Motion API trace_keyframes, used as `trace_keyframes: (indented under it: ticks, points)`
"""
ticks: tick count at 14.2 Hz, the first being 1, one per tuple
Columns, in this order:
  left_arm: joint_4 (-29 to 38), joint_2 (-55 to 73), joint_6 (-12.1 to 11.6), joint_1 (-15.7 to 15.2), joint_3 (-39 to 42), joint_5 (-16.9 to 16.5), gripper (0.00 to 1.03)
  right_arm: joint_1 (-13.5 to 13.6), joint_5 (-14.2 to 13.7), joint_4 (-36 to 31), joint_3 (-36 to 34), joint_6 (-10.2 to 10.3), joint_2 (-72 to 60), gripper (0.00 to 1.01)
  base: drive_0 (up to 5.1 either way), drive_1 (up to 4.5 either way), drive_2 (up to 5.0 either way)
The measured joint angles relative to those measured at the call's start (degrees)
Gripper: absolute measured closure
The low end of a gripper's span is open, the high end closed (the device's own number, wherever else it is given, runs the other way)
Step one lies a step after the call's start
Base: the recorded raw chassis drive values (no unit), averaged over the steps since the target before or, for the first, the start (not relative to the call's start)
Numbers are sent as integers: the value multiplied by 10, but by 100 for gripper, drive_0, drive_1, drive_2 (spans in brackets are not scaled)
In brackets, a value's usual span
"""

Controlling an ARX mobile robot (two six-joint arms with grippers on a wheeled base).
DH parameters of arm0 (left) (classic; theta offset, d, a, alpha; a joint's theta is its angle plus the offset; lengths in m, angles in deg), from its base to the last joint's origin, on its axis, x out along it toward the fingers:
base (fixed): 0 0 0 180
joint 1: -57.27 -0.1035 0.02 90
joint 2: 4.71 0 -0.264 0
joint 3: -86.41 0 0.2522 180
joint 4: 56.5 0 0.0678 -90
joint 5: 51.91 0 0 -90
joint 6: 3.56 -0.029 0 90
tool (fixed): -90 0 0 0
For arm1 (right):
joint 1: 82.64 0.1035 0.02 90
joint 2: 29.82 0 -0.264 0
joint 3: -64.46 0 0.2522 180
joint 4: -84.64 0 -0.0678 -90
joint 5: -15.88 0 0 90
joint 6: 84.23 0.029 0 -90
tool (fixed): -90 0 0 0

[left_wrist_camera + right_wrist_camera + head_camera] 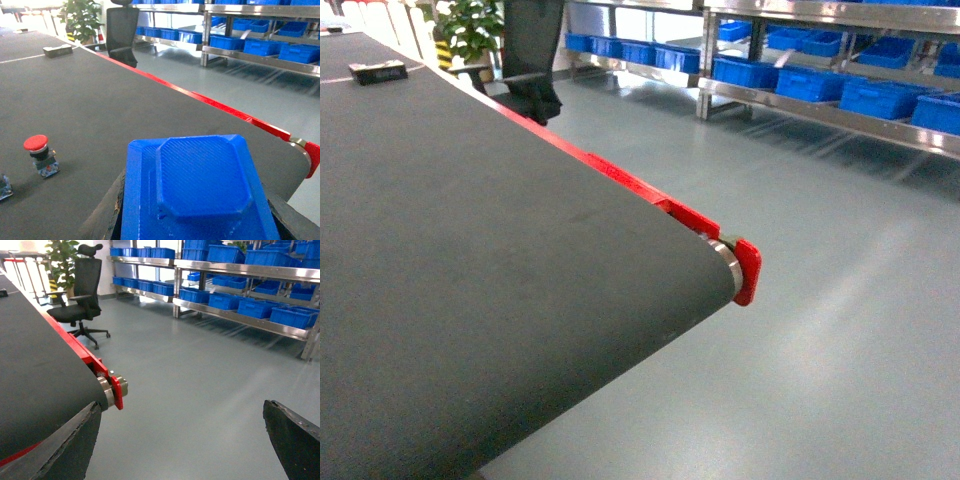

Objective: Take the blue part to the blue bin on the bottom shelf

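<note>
Head view: mostly just the dark conveyor belt (470, 280) filling the left and middle of the frame, red end cap at its corner. Neither arm shows up here, and no blue part either. The steel rack with blue bins (800, 80) runs along the upper right, well apart from the belt across open floor.

Left wrist view is where the action is. The blue part (200, 190) fills the bottom centre, sitting between the dark fingers (112, 215) of the left gripper (200, 222), so I'd say it's clamped on the part and lifted above the belt. A red push button (39, 154) stands at the left edge on the belt, something the head camera misses.

Right wrist view: right gripper (180, 440) jaws spread wide, nothing between them, floor beneath. The bottom shelf (240, 315) with its bins shows best here, upper right.

So: pick looks done, the whole carry and drop into a bin remains.
</note>
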Motion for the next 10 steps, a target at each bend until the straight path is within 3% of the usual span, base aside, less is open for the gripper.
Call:
trace_keyframes:
  ticks: [10]
  points:
    - [0, 0, 0, 0, 0, 0, 58, 0, 0, 0, 0, 0, 0, 3, -158, -158, -158]
